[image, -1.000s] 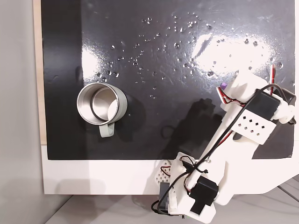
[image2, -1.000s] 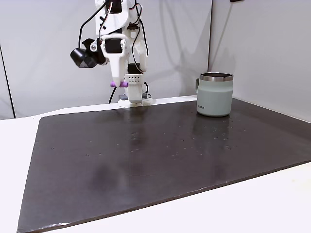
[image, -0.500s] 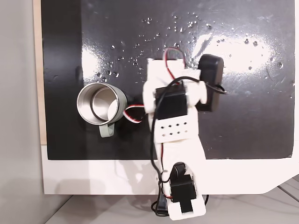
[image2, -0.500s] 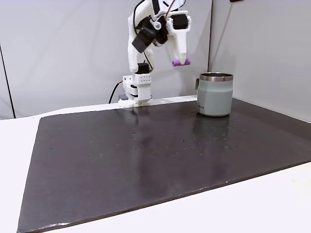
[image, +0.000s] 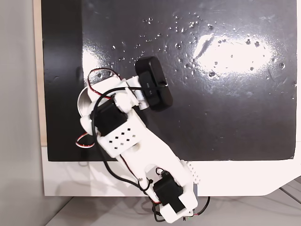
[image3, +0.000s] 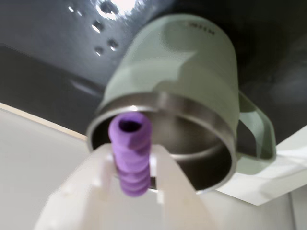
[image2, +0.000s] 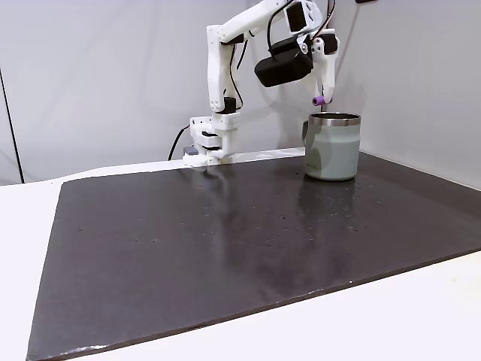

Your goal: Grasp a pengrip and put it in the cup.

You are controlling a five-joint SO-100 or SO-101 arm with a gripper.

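because your gripper (image3: pixel 129 167) clamps the pengrip (image3: pixel 129 152) above the cup (image3: pixel 192 76), toward its 9 o'clock rim, releasing should drop it inside.

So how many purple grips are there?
1. The grip is pinched in the gripper, just above the cup's open mouth. No other is hidden under the arm.

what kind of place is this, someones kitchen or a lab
Most likely a small robot test bench, not a kitchen: a white arm bolted to a white table, a glossy black mat as work surface, plain grey walls and one cup.
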